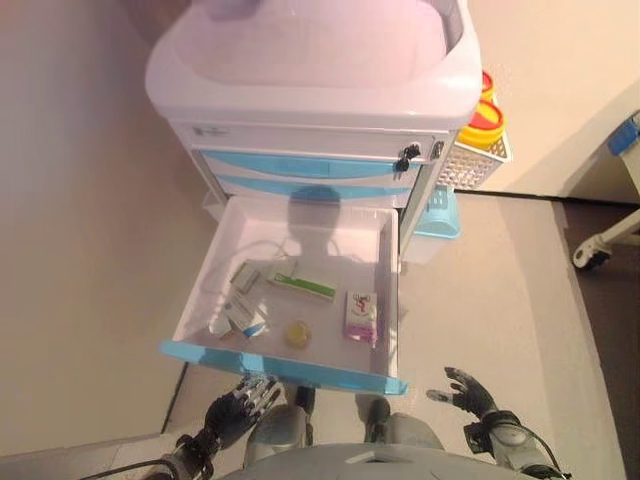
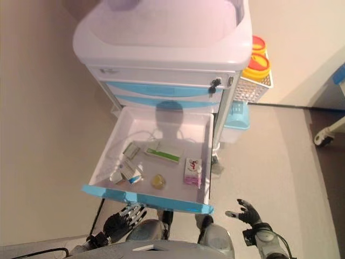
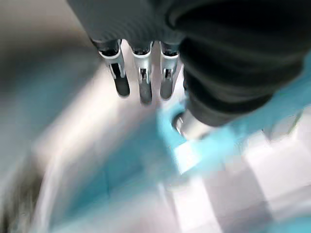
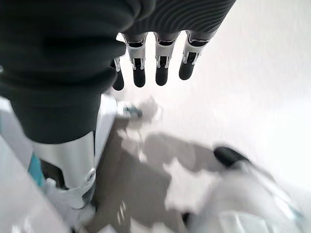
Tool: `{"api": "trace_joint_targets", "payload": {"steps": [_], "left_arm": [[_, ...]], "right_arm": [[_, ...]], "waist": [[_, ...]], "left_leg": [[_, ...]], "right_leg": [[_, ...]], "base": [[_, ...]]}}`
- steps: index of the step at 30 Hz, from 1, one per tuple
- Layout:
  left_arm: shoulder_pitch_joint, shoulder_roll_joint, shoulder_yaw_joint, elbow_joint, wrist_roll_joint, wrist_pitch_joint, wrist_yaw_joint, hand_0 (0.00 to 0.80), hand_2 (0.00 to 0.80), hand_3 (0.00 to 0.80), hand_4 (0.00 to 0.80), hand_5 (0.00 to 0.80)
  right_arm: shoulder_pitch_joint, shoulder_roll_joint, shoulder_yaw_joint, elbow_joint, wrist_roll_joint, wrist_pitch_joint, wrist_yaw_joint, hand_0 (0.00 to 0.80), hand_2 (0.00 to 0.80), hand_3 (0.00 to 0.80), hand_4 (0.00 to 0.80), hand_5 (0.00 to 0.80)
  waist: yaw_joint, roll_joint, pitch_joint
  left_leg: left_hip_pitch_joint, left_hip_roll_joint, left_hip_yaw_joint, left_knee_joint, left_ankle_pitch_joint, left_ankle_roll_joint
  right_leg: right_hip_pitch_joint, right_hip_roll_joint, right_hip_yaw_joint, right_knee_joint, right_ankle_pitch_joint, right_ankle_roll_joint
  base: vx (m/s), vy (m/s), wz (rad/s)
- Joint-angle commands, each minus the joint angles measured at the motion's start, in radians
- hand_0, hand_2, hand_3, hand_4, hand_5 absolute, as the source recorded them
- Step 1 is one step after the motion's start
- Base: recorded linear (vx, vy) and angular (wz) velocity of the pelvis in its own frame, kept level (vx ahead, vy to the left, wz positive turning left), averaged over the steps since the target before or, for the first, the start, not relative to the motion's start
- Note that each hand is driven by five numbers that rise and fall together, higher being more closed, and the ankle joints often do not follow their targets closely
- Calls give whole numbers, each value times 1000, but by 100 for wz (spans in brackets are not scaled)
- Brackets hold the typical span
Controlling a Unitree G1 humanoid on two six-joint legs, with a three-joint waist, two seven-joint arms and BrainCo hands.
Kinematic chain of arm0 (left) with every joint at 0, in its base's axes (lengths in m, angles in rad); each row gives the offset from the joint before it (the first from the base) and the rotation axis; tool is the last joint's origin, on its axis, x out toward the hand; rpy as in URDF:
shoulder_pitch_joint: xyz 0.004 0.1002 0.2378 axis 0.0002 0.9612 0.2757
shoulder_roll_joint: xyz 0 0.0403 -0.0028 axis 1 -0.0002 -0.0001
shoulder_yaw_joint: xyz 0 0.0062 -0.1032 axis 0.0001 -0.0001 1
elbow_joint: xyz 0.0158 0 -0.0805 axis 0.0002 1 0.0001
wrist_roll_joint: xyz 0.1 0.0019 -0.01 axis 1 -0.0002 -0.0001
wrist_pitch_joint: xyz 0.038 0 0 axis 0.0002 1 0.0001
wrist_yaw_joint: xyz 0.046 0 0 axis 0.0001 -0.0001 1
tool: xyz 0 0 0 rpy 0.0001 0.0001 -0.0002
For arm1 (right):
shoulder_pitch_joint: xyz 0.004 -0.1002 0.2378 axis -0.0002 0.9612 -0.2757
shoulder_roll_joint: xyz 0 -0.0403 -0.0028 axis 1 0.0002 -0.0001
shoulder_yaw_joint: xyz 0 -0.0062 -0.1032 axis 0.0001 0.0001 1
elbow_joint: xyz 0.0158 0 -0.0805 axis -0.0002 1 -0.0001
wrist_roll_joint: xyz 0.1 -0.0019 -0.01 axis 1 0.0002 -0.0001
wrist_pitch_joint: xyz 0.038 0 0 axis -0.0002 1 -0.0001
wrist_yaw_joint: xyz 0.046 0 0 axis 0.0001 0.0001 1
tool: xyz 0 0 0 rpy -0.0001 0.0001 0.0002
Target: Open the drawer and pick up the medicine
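Note:
The cart's lower drawer (image 1: 200, 300) stands pulled out, white inside with a blue front (image 1: 285, 369). In it lie a pink-and-white medicine box (image 1: 361, 316), a long green-striped box (image 1: 304, 288), a grey-green box (image 1: 246, 274), a small blue-and-white box (image 1: 245, 320) and a round yellow item (image 1: 297, 333). My left hand (image 1: 243, 400) hangs just below the blue front, fingers (image 3: 141, 77) straight, holding nothing. My right hand (image 1: 468, 392) is off to the right over the floor, fingers (image 4: 163, 63) spread and empty.
The white cart (image 1: 310, 70) has two shut blue drawers above the pulled-out one and a lock (image 1: 406, 157). On its right side hang a white basket (image 1: 475, 160) with yellow containers (image 1: 485, 120) and a blue bin (image 1: 440, 215). A caster (image 1: 590, 255) shows at far right.

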Motion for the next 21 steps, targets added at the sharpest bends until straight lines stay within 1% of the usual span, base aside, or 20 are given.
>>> {"api": "trace_joint_targets", "payload": {"steps": [1,2,3,4,5,6,7,8,10,14,16,17,18,19,20,21], "left_arm": [[54,60,-28,-44,112,-176,247,0,0,0,0,0],[56,53,-39,-83,165,-192,305,0,0,0,0,0],[62,47,-68,-115,217,-219,368,0,0,0,0,0],[66,46,-95,-135,277,-242,432,0,0,0,0,0],[72,47,-123,-155,373,-254,477,0,0,0,0,0],[77,48,-152,-161,424,-263,513,0,0,0,0,0],[81,49,-180,-163,450,-260,532,0,0,0,0,0],[84,45,-193,-154,448,-257,526,0,0,0,0,0],[79,36,-198,-136,395,-230,502,0,0,0,0,0],[99,6,-171,-62,363,-199,485,0,0,0,0,0],[109,-2,-148,-17,360,-178,474,0,0,0,0,0],[111,-3,-142,-3,359,-176,472,0,0,0,0,0],[113,-2,-135,14,357,-165,469,0,0,0,0,0],[111,1,-128,32,363,-158,462,0,0,0,0,0],[109,3,-126,38,364,-156,459,0,0,0,0,0],[104,7,-126,47,362,-150,451,0,0,0,0,0]], "right_arm": [[-36,-13,-67,-142,17,-47,-278,0,0,0,0,0],[-32,-16,-81,-208,30,-43,-336,0,0,0,0,0],[-25,-15,-92,-282,26,-37,-385,0,0,0,0,0],[-22,-17,-95,-362,-5,-47,-422,0,0,0,0,0],[-23,-22,-85,-439,-44,-71,-445,0,0,0,0,0],[-28,-30,-71,-516,-75,-66,-448,0,0,0,0,0],[-38,-38,-54,-582,-125,-84,-446,0,0,0,0,0],[-53,-52,-31,-639,-178,-101,-424,0,0,0,0,0],[-75,-77,6,-736,-216,-128,-363,0,0,0,0,0],[-107,-124,73,-868,-277,-169,-185,0,0,0,0,0],[-120,-155,126,-921,-310,-195,-112,0,0,0,0,0],[-125,-166,149,-942,-329,-191,-88,0,0,0,0,0],[-134,-183,186,-970,-361,-214,-63,0,0,0,0,0],[-148,-207,227,-994,-423,-220,-33,0,0,0,0,0],[-161,-221,251,-1000,-442,-219,-14,0,0,0,0,0],[-192,-238,297,-1012,-491,-207,6,0,0,0,0,0]], "waist": [[13,-83,48],[9,-84,44],[6,-85,41],[2,-85,38],[-1,-84,35],[-3,-84,32],[-6,-82,29],[-7,-81,25],[-9,-79,16],[-2,-85,-5],[7,-89,-15],[10,-90,-17],[15,-92,-20],[23,-95,-23],[26,-97,-23],[36,-99,-26]], "left_leg": [[29,-111,23,66,-111,53],[34,-111,23,62,-115,57],[39,-110,24,57,-116,62],[44,-111,23,52,-119,66],[51,-110,24,42,-119,70],[56,-110,23,34,-118,73],[61,-110,23,24,-116,75],[68,-109,26,14,-115,75],[76,-106,28,-7,-110,77],[81,-99,36,-35,-101,73],[82,-97,38,-49,-94,70],[82,-96,38,-53,-92,70],[81,-95,39,-59,-90,69],[81,-93,38,-63,-88,67],[81,-93,37,-64,-87,67],[78,-93,35,-65,-86,64]], "right_leg": [[110,10,18,-146,94,40],[109,12,25,-147,94,40],[111,14,30,-149,96,40],[111,17,37,-151,97,41],[112,19,42,-153,98,41],[114,21,47,-157,99,42],[113,23,51,-158,100,43],[115,26,55,-160,99,44],[114,27,60,-162,98,47],[111,23,55,-164,94,53],[110,20,48,-164,93,55],[109,19,45,-164,93,55],[108,18,41,-163,92,56],[108,16,35,-163,91,57],[108,15,32,-162,90,57],[108,12,26,-162,89,57]], "base": [[48,1,3],[39,0,5],[32,0,6],[32,7,6],[25,13,6],[20,22,4],[20,32,2],[17,38,-1],[14,33,-5],[1,-2,1],[8,-10,11],[2,-12,17],[-6,-17,18],[-10,-20,14],[-15,-23,12],[-20,-26,18]]}}
